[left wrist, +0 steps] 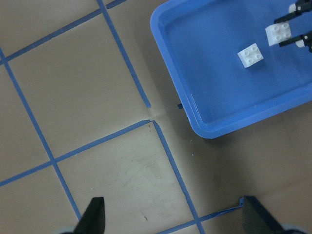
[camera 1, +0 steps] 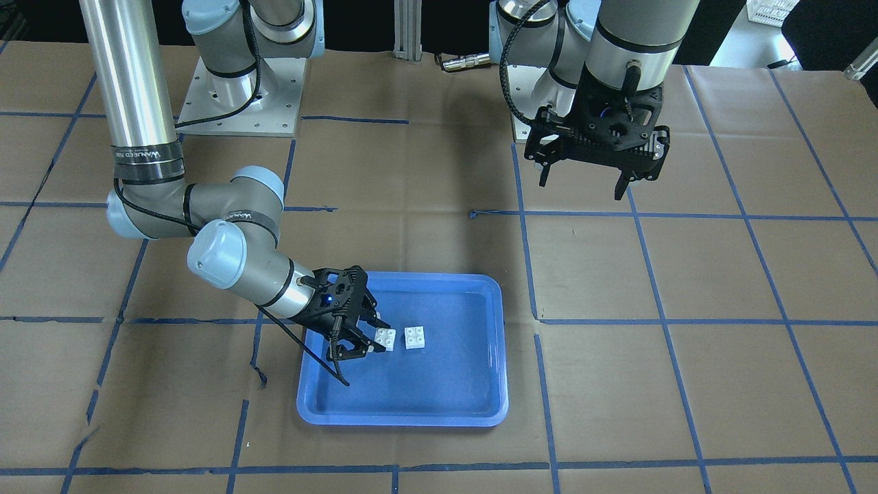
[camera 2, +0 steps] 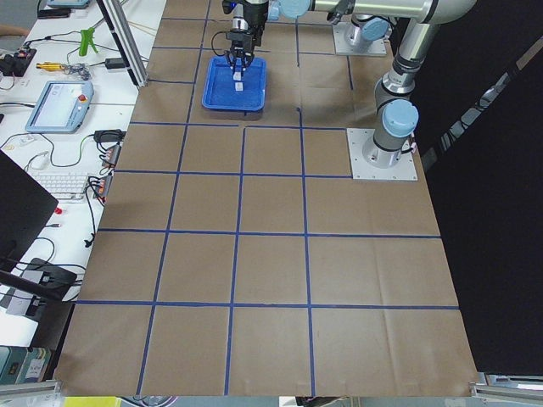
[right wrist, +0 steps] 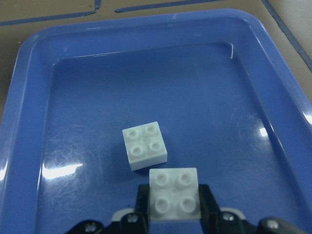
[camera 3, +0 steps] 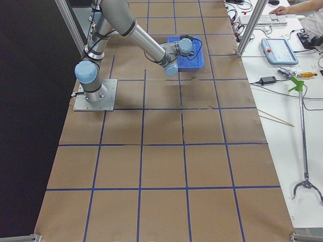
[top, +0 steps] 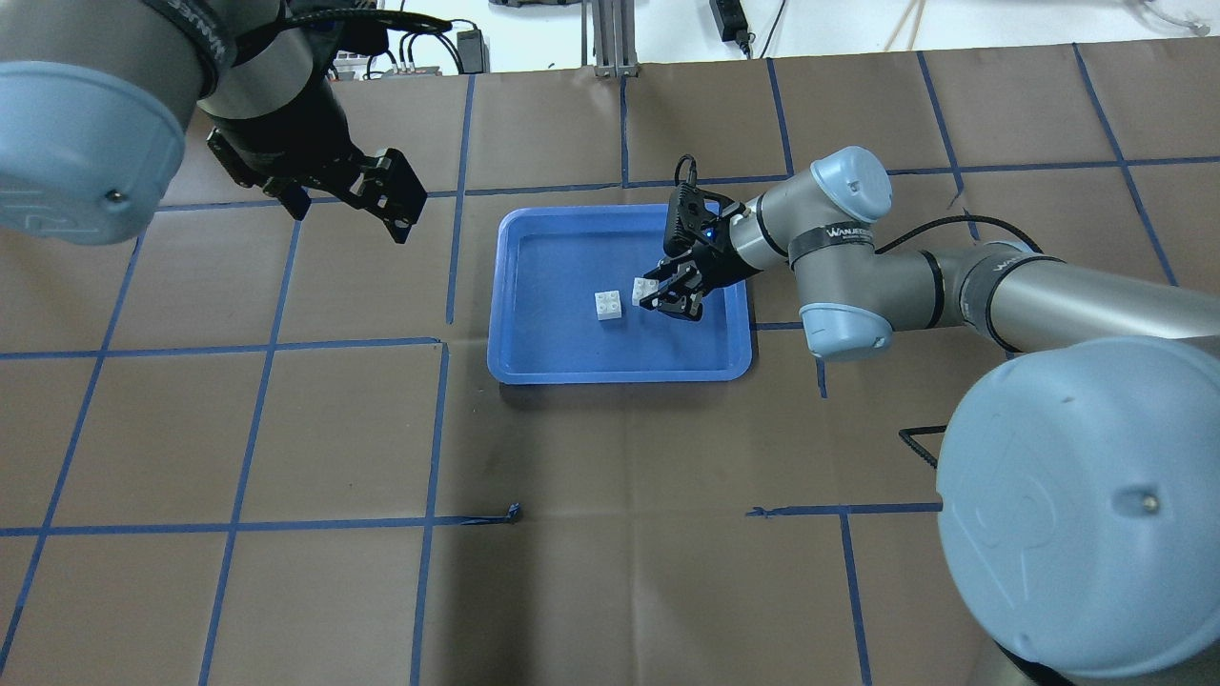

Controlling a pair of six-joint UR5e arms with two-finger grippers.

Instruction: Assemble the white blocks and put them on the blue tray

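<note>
Counting two white blocks [camera 1: 414,337] [camera 1: 385,338], one blue tray [camera 1: 446,377]

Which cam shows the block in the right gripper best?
Right wrist view: the block fills the foreground, four studs up, pinched in the right gripper. Front-facing and overhead show it small at the gripper's tips. Left wrist catches it at the frame's corner. Side views show a speck at most.

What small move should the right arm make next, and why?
Probably shift the right gripper toward the free white block until the held white block sits squarely above it, rotating slightly to match. The jaws are closed on one block inside the blue tray, while the other lies just beside it, apart and turned at a slight angle, so they are not yet joined.
</note>
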